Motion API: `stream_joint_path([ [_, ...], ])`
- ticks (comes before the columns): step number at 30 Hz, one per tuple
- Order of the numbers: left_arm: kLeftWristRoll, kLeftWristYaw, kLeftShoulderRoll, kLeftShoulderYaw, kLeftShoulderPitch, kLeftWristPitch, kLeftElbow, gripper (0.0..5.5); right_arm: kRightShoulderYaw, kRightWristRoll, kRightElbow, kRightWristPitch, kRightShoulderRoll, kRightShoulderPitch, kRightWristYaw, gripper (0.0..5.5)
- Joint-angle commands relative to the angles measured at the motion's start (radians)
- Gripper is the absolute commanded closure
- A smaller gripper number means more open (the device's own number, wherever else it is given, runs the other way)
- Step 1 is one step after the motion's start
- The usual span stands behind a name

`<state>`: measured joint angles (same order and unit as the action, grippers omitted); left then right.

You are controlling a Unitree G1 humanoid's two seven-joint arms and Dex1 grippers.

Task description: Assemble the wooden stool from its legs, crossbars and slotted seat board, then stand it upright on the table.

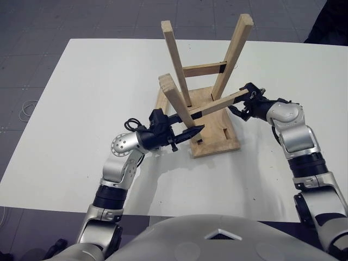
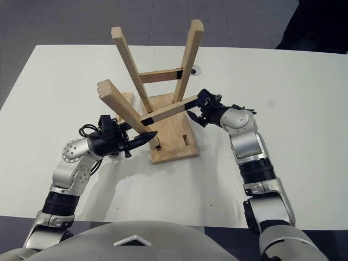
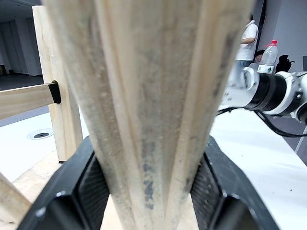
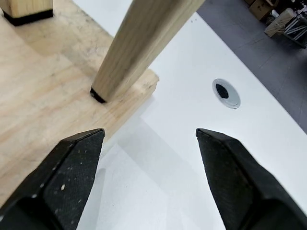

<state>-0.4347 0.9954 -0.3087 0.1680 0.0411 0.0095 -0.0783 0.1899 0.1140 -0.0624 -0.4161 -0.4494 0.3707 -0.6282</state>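
- Left end effector (image 1: 190,131) first, at about 8 o'clock of the seat board (image 1: 217,140), and it's clenched hard on the near leg (image 1: 175,98), pads tight on both faces.
- Stool's upside down mid-tabletop (image 1: 81,109), board flat, legs pointing up.
- Right end effector (image 4: 149,132) sits at about 2 o'clock of the board, released and partly open, gripping nothing, just beside the free end of the low crossbar (image 1: 217,103).
- Risk one: that near leg leans noticeably. If the grip slackens, it could tip or lever out of its slot.
- Risk two: the low crossbar looks joined at one end only. A nudge from the open fingers could twist it loose.
- Risk three: pushing hard could slide the board.
- The count:
  - Three legs on the board: the near one plus two at 12 o'clock (image 1: 175,60) (image 1: 235,51).
  - Two crossbars, the other (image 1: 204,69) bridging the far pair.
  - One seat board.
  - A fourth leg, lying on the table just left of the board.
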Motion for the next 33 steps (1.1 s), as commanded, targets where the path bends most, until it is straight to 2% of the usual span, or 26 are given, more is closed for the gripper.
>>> stream_joint_path([
  [1,0.017,0.008,-0.004,0.009,0.006,-0.015,0.011,3.44,-0.05,-0.023,0.143,-0.116,-0.028,-0.044,0.005,1.98],
  [24,0.039,0.063,-0.046,0.04,0.017,-0.045,0.078,3.45,-0.089,-0.071,0.306,-0.242,-0.07,-0.053,0.015,1.98],
  [33,0.046,0.159,-0.118,0.084,0.081,0.047,0.116,3.45,-0.107,-0.086,0.342,-0.262,-0.075,-0.075,0.036,1.98],
])
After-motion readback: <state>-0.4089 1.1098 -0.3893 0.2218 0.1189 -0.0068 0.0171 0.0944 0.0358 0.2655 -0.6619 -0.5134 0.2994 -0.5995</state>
